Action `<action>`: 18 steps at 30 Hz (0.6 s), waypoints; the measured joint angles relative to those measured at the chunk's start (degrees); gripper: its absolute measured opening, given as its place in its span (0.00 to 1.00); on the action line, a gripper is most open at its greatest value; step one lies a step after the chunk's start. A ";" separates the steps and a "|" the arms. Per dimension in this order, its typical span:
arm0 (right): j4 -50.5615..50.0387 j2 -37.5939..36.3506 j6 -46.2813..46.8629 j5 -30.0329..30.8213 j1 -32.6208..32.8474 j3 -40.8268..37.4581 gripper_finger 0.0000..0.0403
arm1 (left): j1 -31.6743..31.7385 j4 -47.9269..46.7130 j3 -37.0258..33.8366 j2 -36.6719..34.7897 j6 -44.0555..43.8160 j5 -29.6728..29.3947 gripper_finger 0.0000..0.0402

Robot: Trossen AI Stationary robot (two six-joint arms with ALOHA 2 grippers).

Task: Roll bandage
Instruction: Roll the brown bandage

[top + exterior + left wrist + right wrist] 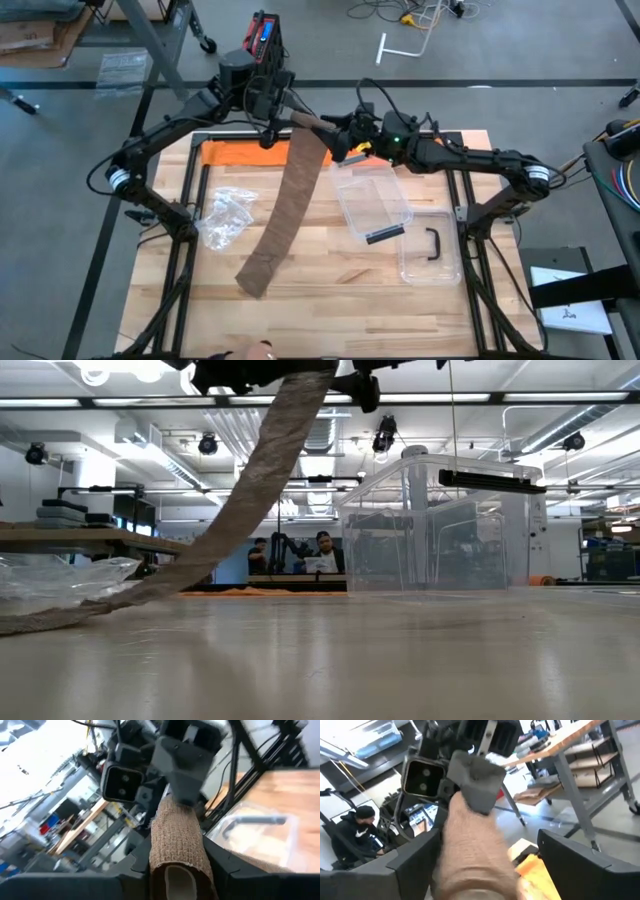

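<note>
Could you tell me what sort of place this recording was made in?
Probably a robotics lab or workshop. The low view shows an open hall with ceiling strip lights, workbenches and seated people behind the wooden table; the high view shows cables across a concrete floor.

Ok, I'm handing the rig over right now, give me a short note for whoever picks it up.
Left end effector: shut on the rolled end of the brown bandage, raised at the table's far edge.
Right end effector: open, fingers either side of the same roll, not gripping.
Bandage: small roll started; a long tail still hangs down and trails across the table toward the near edge.
Clear plastic box and its lid: on the table's right side.
Left to do: wind in the whole tail.
</note>
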 joint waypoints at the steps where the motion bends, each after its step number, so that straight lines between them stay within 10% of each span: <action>1: -0.15 0.38 0.00 -0.11 0.00 0.18 0.79 | -0.08 -0.02 0.00 0.02 0.30 -0.86 0.26; 18: 0.07 0.69 -3.16 -1.30 -0.01 1.25 0.55 | -0.50 -0.22 0.00 0.02 1.24 -3.74 0.29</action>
